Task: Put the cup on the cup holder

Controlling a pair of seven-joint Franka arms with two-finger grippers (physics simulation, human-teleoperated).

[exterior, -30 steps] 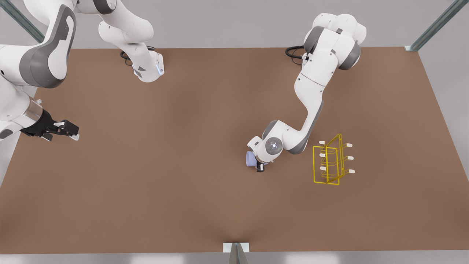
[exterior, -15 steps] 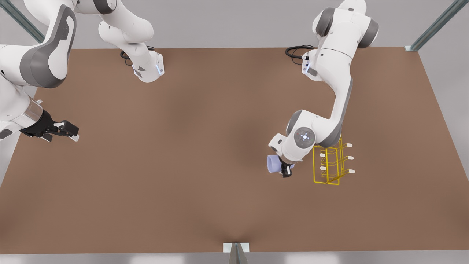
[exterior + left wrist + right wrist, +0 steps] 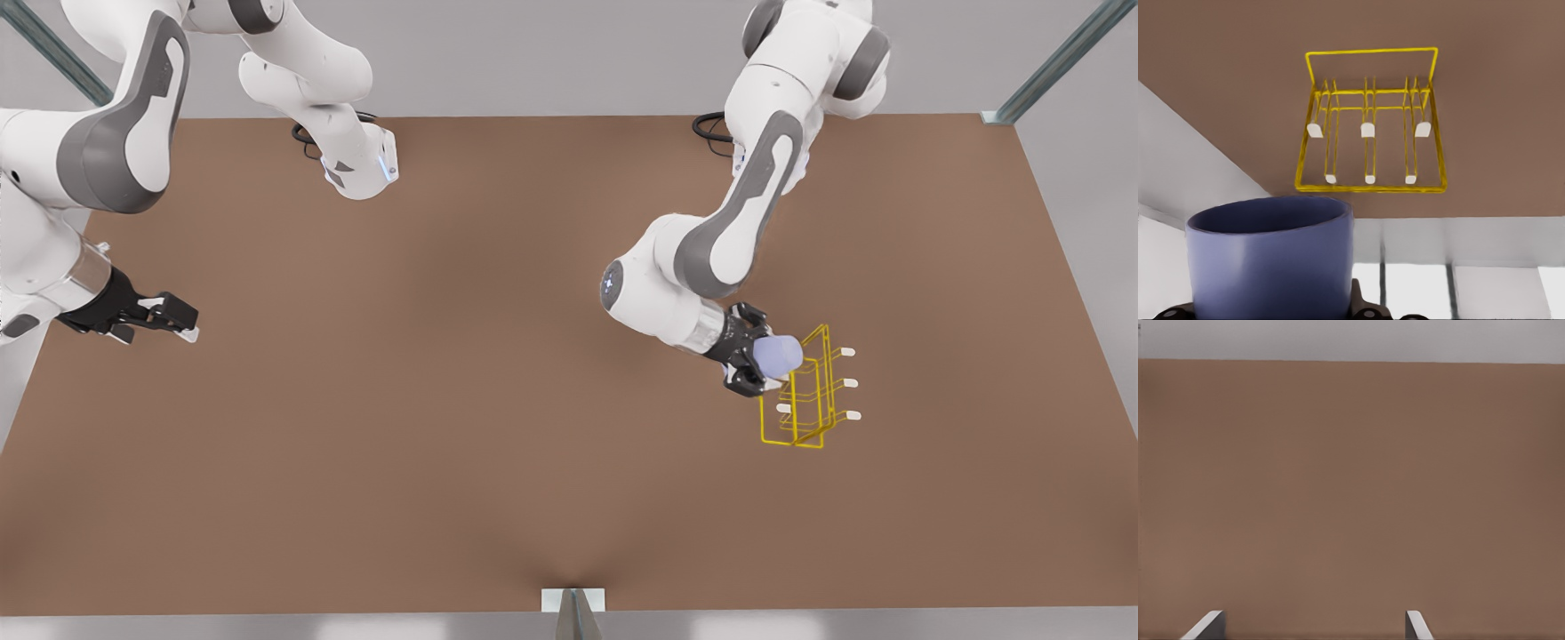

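The left gripper (image 3: 756, 360) is pinching the lavender-blue cup (image 3: 777, 355) between its fingers, holding it tipped on its side above the table, still a little short of the yellow wire cup holder (image 3: 805, 404). In the left wrist view the cup (image 3: 1271, 260) is sitting close to the camera with its open rim visible, and the cup holder (image 3: 1371, 120) is showing six white-tipped pegs. The holder is standing on the brown table (image 3: 444, 400) at the front view's right. The right gripper (image 3: 173, 318) is waiting over the table's edge at the front view's left, its fingertips (image 3: 1210, 625) spread apart.
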